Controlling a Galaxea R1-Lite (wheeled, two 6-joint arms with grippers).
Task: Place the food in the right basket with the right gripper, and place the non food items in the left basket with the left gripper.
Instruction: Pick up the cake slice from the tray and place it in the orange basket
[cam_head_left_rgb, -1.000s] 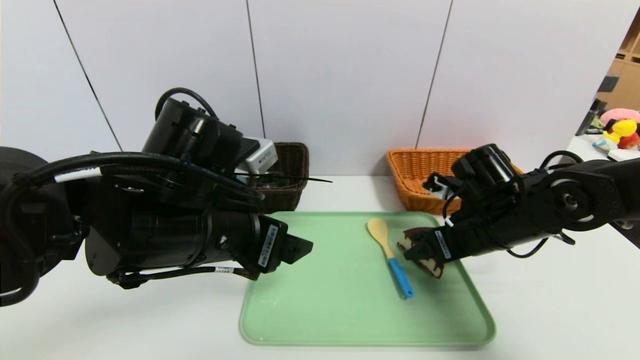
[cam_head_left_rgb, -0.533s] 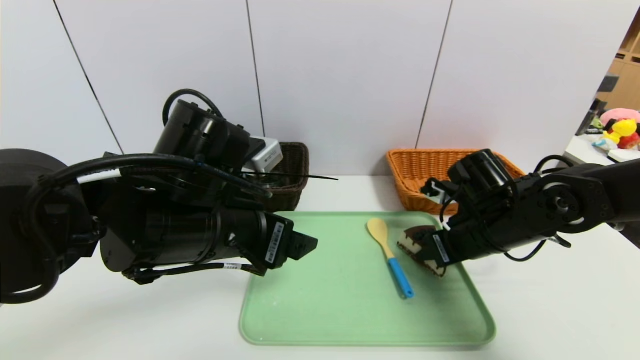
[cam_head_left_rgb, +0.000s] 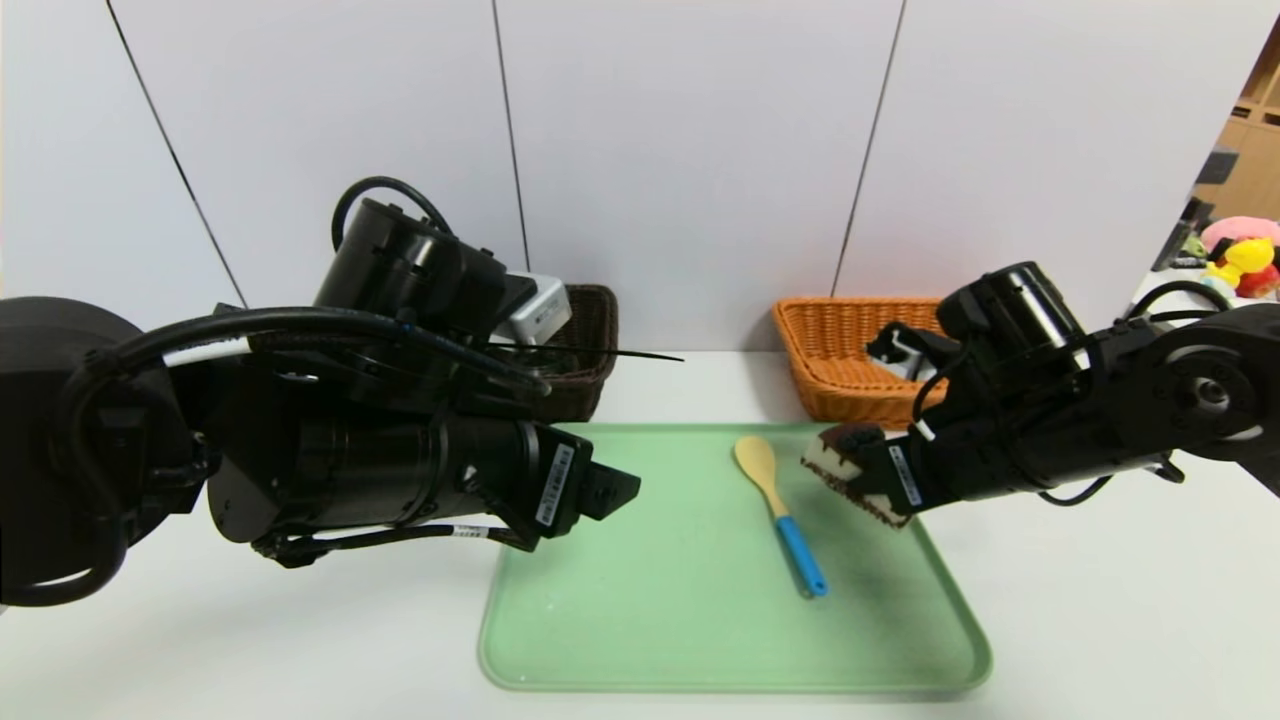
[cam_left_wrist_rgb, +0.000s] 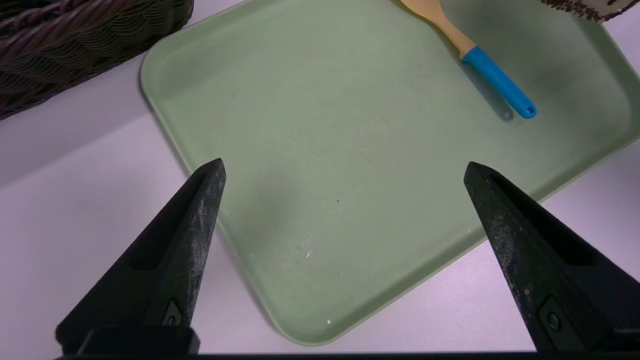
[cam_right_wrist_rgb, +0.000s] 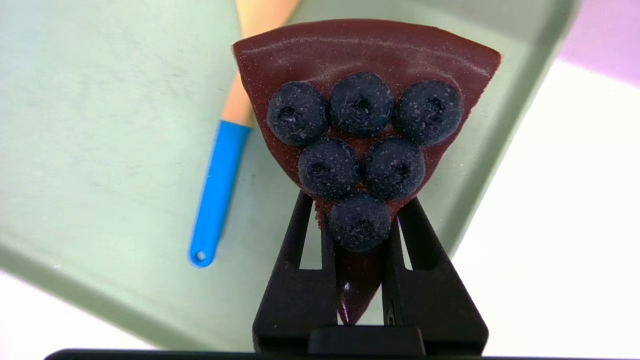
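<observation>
Spanning white table, green tray (cam_head_left_rgb: 640, 620) with blue-handled spatula (cam_head_left_rgb: 785, 520), orange basket (cam_head_left_rgb: 840, 345) behind

White table (cam_head_left_rgb: 1100, 600), green tray (cam_head_left_rgb: 640, 620) on it, dark basket (cam_head_left_rgb: 592, 395), orange basket (cam_head_left_rgb: 850, 395)

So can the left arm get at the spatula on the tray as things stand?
Probably yes: the left pincer stands open over the green tray, and nothing lies between it and the blue-handled wooden spatula. The chocolate-topped cake slice in the right pincer hangs close by, though, so it may crowd the approach.
</observation>
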